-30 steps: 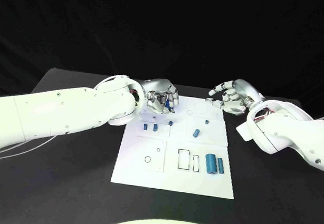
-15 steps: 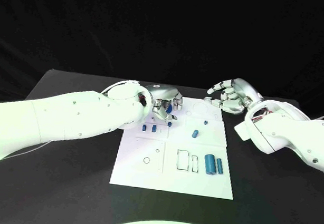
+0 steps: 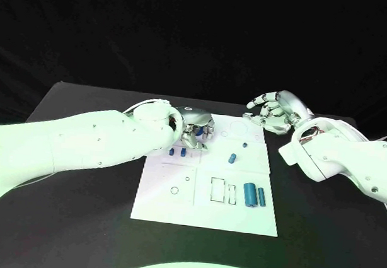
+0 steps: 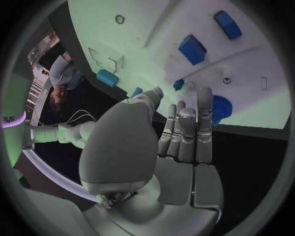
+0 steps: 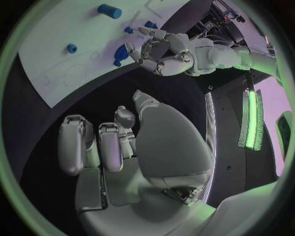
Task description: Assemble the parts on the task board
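The white rectangular task board [image 3: 208,195] lies in the middle of the black table [image 3: 81,162], and everything else can be placed against it. The left hand [image 3: 194,131], silver and many-fingered at the end of a white arm [image 3: 74,146], is low over the board's far left corner; in the left wrist view its fingers [image 4: 187,132] lie straight and close together over the board's edge, with a small round blue part [image 4: 221,108] just beyond their tips, and whether they pinch that piece or merely touch it cannot be told. Near that hand, on the board's far left part, stand two small blue block-shaped parts [image 3: 179,152], which the left wrist view shows as separate blocks [image 4: 192,49]. Toward the middle of the board lies a short blue peg [image 3: 234,158], with a smaller blue piece [image 3: 244,145] just beyond it. On the board's right side, nearer the robot, two larger blue cylinders [image 3: 254,195] lie side by side next to outlined rectangular slots [image 3: 219,190]. The right hand [image 3: 273,114] hovers off the board's far right corner, above the table, its fingers loosely curled and apart with nothing in them; the right wrist view shows its fingers [image 5: 98,142] empty.
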